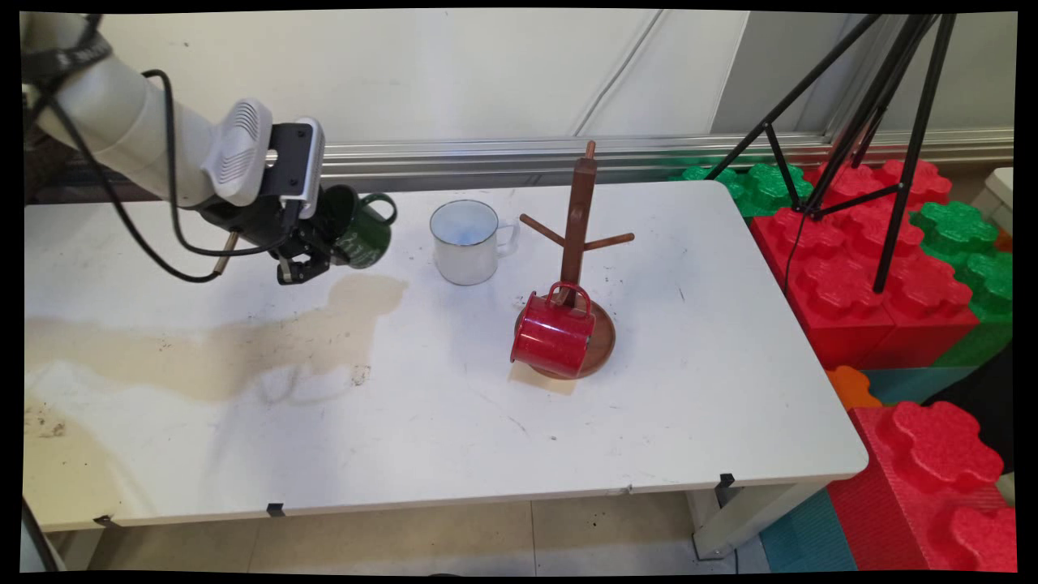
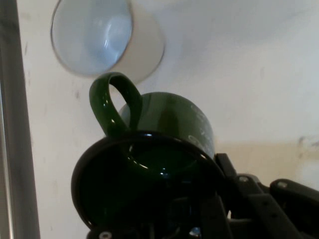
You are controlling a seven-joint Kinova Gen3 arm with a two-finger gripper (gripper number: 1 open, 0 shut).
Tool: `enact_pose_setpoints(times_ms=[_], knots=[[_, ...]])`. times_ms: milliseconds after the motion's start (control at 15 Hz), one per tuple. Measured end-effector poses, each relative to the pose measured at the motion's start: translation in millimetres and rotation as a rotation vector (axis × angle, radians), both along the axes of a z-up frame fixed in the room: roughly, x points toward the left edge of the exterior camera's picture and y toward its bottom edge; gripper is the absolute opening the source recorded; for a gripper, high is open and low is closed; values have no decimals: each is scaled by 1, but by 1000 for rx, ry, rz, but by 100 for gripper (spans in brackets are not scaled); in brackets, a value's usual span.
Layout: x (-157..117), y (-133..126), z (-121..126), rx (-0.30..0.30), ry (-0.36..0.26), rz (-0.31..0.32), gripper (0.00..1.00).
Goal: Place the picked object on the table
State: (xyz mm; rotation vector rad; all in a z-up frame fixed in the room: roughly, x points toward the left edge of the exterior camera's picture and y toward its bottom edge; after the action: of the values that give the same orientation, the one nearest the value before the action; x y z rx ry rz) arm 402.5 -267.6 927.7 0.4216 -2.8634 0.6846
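My gripper [image 1: 320,247] is shut on the rim of a dark green mug [image 1: 361,231], holding it tilted above the table's back left. In the hand view the green mug [image 2: 169,134] fills the middle, its handle [image 2: 112,104] pointing up and its dark mouth toward the camera; the black linkage [image 2: 249,204] rises at the lower right. A white enamel mug [image 1: 466,242] stands upright just right of the held mug, seen as the white mug [image 2: 107,37] at the top of the hand view. A red mug [image 1: 555,332] hangs by its handle on a brown wooden mug tree [image 1: 580,235].
My arm's tan shadow [image 1: 243,341] spreads over the white table [image 1: 689,389] on its left half. Red and green giant blocks [image 1: 892,268] and a black tripod [image 1: 884,146] stand beyond the table's right edge. A metal rail [image 1: 486,154] runs along the wall behind.
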Motion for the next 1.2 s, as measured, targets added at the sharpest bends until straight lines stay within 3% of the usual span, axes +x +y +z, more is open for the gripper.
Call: enact_pose_setpoints(times_ms=[533, 867, 1200], knots=[[12, -35, -34, 81, -101, 149, 0], [13, -55, -53, 139, -146, 181, 0], [12, -79, -71, 203, -184, 175, 0]])
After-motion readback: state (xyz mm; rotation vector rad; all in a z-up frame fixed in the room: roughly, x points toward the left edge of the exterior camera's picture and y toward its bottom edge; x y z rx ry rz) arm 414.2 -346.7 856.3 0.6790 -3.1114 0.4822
